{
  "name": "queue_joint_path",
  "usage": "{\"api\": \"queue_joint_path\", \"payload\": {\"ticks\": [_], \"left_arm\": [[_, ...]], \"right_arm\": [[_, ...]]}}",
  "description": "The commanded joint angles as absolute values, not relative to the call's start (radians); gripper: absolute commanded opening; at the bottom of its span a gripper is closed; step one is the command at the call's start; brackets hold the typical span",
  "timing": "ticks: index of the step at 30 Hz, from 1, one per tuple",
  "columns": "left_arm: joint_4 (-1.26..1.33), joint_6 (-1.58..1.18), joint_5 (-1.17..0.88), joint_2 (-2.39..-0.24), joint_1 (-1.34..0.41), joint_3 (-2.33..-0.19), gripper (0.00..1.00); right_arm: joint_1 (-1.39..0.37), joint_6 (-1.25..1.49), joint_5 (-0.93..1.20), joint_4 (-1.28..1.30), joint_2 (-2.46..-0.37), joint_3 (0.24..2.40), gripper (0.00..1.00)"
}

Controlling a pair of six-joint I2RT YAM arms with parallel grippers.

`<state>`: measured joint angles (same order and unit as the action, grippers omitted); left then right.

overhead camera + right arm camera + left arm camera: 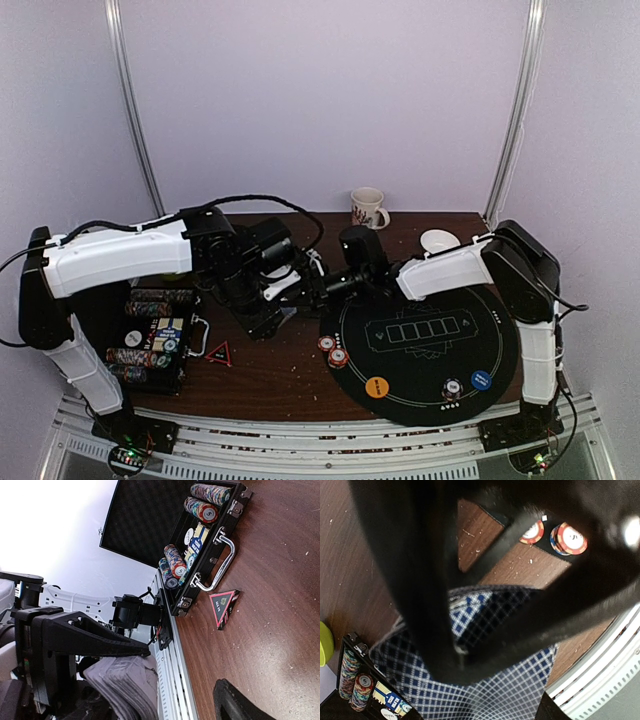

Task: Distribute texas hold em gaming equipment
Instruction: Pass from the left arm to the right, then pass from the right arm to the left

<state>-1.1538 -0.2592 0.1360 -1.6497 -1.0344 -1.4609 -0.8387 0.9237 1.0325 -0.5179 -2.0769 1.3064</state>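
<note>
Grips the deck of cards [495, 690] between the clenched jaws of the left gripper [268, 312], above bare wood between the chip case [150, 340] and the round mat [420, 375]. Meets the right gripper [318, 288] there; cannot tell whether those jaws clench or gape. Shows two chips [332, 350] at the mat's left rim.

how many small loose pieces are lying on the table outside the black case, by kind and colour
orange button: 1
blue button: 1
clear-grey button: 1
red-and-white chip piles: 2
red triangle: 1
total: 6
</note>
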Motion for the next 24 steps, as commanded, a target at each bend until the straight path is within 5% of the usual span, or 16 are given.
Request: {"api": "queue_joint_path", "payload": {"ticks": [1, 5, 9, 11, 13, 15, 24], "left_arm": [[-1.135, -0.247, 0.156, -1.658, -1.039, -1.487, 0.53], [-1.134, -0.246, 0.17, -1.661, -1.039, -1.483, 0.53], [-1.127, -0.245, 0.177, -1.659, -1.039, -1.481, 0.54], [-1.105, -0.246, 0.192, -1.649, -1.039, -1.464, 0.68], [-1.039, -0.242, 0.235, -1.61, -1.039, -1.418, 0.89], [-0.914, -0.212, 0.295, -1.536, -1.039, -1.335, 0.97], [-0.067, 0.069, 0.204, -1.057, -1.039, -0.77, 0.98]], "right_arm": [[-0.865, 0.953, 1.073, -0.59, -2.083, 1.333, 0.64], [-0.872, 0.919, 1.074, -0.539, -2.082, 1.34, 0.49], [-0.871, 0.871, 1.072, -0.481, -2.069, 1.347, 0.14], [-0.868, 0.837, 1.072, -0.437, -2.058, 1.359, 0.0], [-0.863, 0.8, 1.061, -0.378, -2.04, 1.372, 0.0], [-0.852, 0.759, 1.049, -0.322, -2.011, 1.38, 0.0], [-0.822, 0.805, 1.002, -0.313, -1.902, 1.346, 0.0]]}}
